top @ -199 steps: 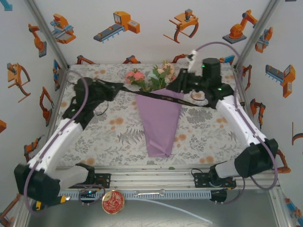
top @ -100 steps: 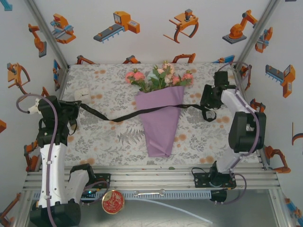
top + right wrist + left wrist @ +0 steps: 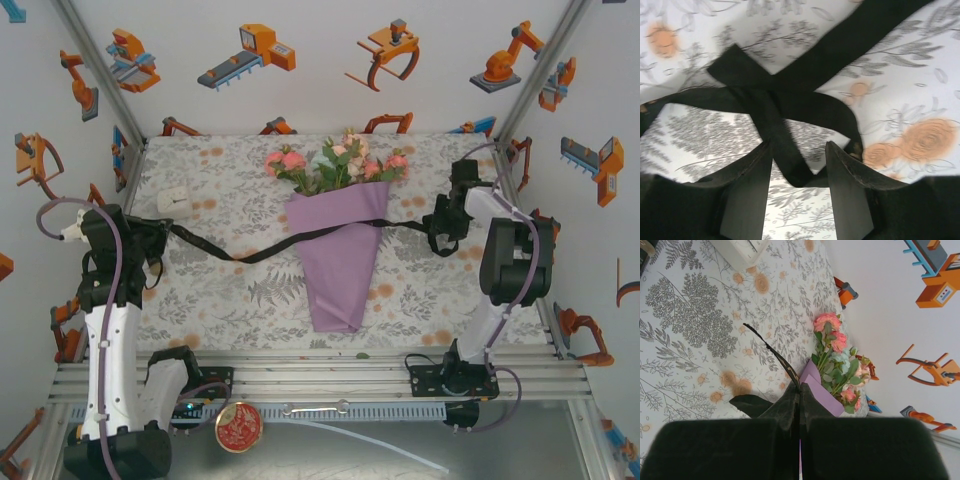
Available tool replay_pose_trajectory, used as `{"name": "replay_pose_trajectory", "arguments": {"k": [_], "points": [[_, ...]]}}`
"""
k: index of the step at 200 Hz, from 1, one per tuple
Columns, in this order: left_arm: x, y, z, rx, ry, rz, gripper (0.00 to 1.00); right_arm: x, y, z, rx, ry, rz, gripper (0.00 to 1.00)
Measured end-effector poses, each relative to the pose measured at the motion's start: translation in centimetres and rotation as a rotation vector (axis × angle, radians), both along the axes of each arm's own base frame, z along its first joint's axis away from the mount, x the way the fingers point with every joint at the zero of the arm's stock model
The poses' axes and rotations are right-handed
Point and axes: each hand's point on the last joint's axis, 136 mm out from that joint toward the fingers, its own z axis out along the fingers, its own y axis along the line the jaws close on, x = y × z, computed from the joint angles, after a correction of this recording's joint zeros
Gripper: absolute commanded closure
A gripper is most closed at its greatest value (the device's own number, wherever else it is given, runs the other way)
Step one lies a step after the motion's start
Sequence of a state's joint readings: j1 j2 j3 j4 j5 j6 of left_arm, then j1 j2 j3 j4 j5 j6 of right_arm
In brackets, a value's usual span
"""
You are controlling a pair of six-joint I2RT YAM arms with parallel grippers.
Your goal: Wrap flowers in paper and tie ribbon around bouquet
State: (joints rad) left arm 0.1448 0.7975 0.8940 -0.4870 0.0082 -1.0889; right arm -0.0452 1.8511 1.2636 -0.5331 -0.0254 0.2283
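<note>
Bouquet (image 3: pixel 335 215) lies flat at worktop (image 3: pixel 230 300) centre. Its lilac paper (image 3: pixel 335 285) cone points its tip to 6 o'clock, and the flowers (image 3: pixel 338 165) spill out at 12 o'clock, pink and cream with green leaf.

Ribbon (image 3: pixel 245 253) crosses the upper cone from 9 to 3 o'clock. It sags on the left stretch and lies on the printed cloth.

Your left fingers (image 3: pixel 790 450), at 9 o'clock of the bouquet, are pressed together on the ribbon's end. In the left wrist view the black strip runs from the seam up and to the left, away from the blooms.

Your right fingers (image 3: pixel 747 195), at 3 o'clock of the bouquet, stand apart. The ribbon there is tangled into crossing loops. One band lies in the gap with cloth showing on both sides of it. You cannot tell whether either finger touches it.

A small white block (image 3: pixel 175 200) sits at 10 o'clock, near the left fingers. A red-and-gold disc (image 3: pixel 238 427) rests on the near rail at 7 o'clock.
</note>
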Motion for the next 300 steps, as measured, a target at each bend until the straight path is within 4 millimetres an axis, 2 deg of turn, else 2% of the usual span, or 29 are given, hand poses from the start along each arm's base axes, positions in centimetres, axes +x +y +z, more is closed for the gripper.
{"name": "replay_pose_trajectory", "arguments": {"k": [35, 57, 95, 111, 129, 152, 172, 187, 199, 207, 219, 227, 238, 241, 244, 247, 251, 256, 259, 272, 284, 293, 300], "points": [[0.2, -0.1, -0.3, -0.006, 0.011, -0.008, 1.0, 1.5, 1.5, 0.8, 0.091, -0.062, 0.006, 0.5], [0.2, -0.2, -0.3, -0.007, 0.011, -0.01, 1.0, 3.6, 1.8, 1.1, 0.119, -0.108, -0.003, 0.49], [0.2, -0.2, -0.3, -0.007, 0.011, -0.01, 1.0, 5.9, 2.1, -0.7, 0.141, -0.11, -0.016, 0.5], [0.2, -0.2, -0.3, -0.007, 0.01, -0.01, 1.0, 6.7, 2.0, -0.6, 0.138, -0.116, -0.021, 0.59], [0.2, -0.2, -0.3, -0.007, 0.01, -0.01, 1.0, 7.2, 2.0, -0.9, 0.133, -0.116, -0.023, 0.79], [0.1, -0.1, -0.3, -0.006, 0.011, -0.009, 1.0, 7.0, 1.9, -1.0, 0.13, -0.109, -0.026, 1.0], [0.0, 0.0, -0.3, 0.004, 0.018, -0.004, 1.0, 6.9, 2.0, -0.6, 0.122, -0.109, -0.008, 1.0], [-0.4, 0.6, -0.2, 0.024, 0.032, 0.017, 1.0, 6.5, 2.0, 1.1, 0.117, -0.126, 0.002, 1.0], [-1.1, 1.4, 0.5, 0.053, 0.031, 0.055, 1.0, 6.2, 1.9, 4.3, 0.11, -0.182, 0.008, 1.0], [-2.0, 2.1, 1.5, 0.085, 0.013, 0.091, 1.0, 5.9, 1.8, 7.5, 0.102, -0.246, 0.01, 1.0], [-3.8, 3.0, 3.7, 0.141, -0.026, 0.144, 1.0, 4.6, 1.3, 14.1, 0.076, -0.391, 0.004, 1.0], [-5.6, 3.8, 6.2, 0.195, -0.073, 0.192, 1.0, 3.3, 0.7, 18.7, 0.048, -0.5, -0.01, 1.0], [-8.4, 4.6, 10.5, 0.27, -0.157, 0.261, 1.0, 0.0, -0.5, 26.4, -0.008, -0.694, -0.051, 1.0], [-9.2, 4.8, 11.9, 0.291, -0.186, 0.281, 1.0, -0.7, -0.7, 27.7, -0.018, -0.732, -0.059, 1.0], [-10.2, 5.1, 13.2, 0.313, -0.216, 0.303, 1.0, -2.2, -1.2, 30.2, -0.041, -0.802, -0.08, 1.0], [-11.1, 5.3, 14.6, 0.332, -0.247, 0.326, 1.0, -3.1, -1.4, 31.5, -0.052, -0.84, -0.091, 1.0], [-12.5, 5.5, 16.3, 0.358, -0.288, 0.358, 1.0, -5.2, -1.9, 34.1, -0.077, -0.92, -0.118, 1.0], [-14.4, 5.8, 18.3, 0.388, -0.338, 0.404, 1.0, -7.0, -2.4, 36.3, -0.099, -0.989, -0.143, 1.0], [-15.8, 6.0, 19.6, 0.408, -0.374, 0.436, 1.0, -8.8, -2.8, 38.0, -0.119, -1.049, -0.166, 1.0], [-20.8, 6.6, 22.9, 0.463, -0.481, 0.55, 1.0, -14.7, -3.9, 42.7, -0.177, -1.222, -0.248, 1.0], [-25.1, 7.1, 24.4, 0.494, -0.547, 0.651, 1.0, -19.0, -4.9, 45.4, -0.222, -1.329, -0.321, 1.0], [-27.5, 7.4, 24.9, 0.505, -0.577, 0.707, 1.0, -21.0, -5.6, 46.4, -0.255, -1.371, -0.366, 1.0], [-28.5, 7.7, 25.0, 0.509, -0.583, 0.733, 1.0, -21.7, -6.0, 46.6, -0.276, -1.38, -0.392, 1.0]]}}
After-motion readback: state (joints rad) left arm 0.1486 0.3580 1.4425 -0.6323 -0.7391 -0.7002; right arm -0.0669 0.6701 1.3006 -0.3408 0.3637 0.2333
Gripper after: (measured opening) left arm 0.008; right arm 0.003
